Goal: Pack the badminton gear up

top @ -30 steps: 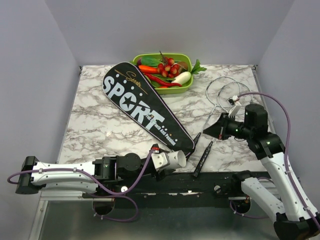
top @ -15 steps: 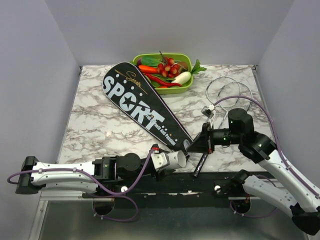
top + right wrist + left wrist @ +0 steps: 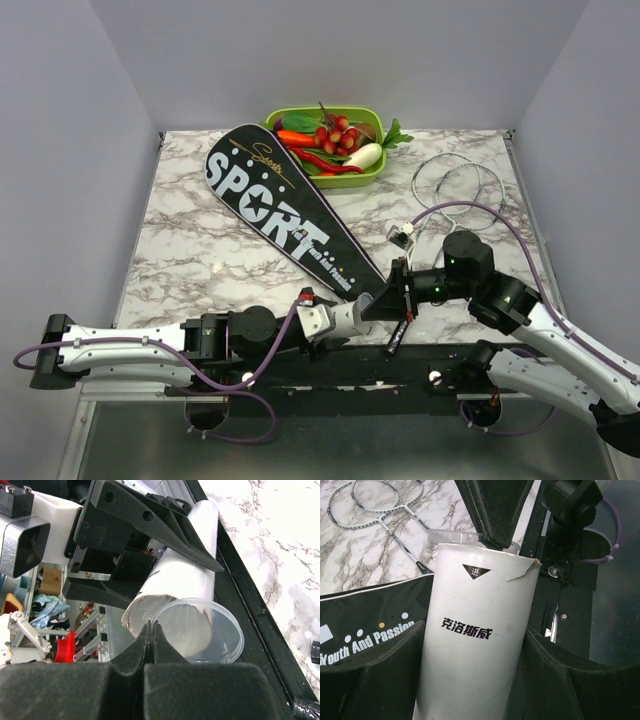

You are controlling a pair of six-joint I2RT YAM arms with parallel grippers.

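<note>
The right hand (image 3: 372, 306) has swung from the rackets (image 3: 455, 183) to the white tube (image 3: 475, 650), fingers together at its mouth; the left hand (image 3: 322, 325) clamps the tube.

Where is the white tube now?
Top view, bottom centre: the white tube is gripped by the left gripper, beside the narrow end of the black bag.

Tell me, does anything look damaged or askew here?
Yes. The white tube in the left gripper has a torn, ragged rim, and its clear cap sits askew, half off the mouth.
</note>
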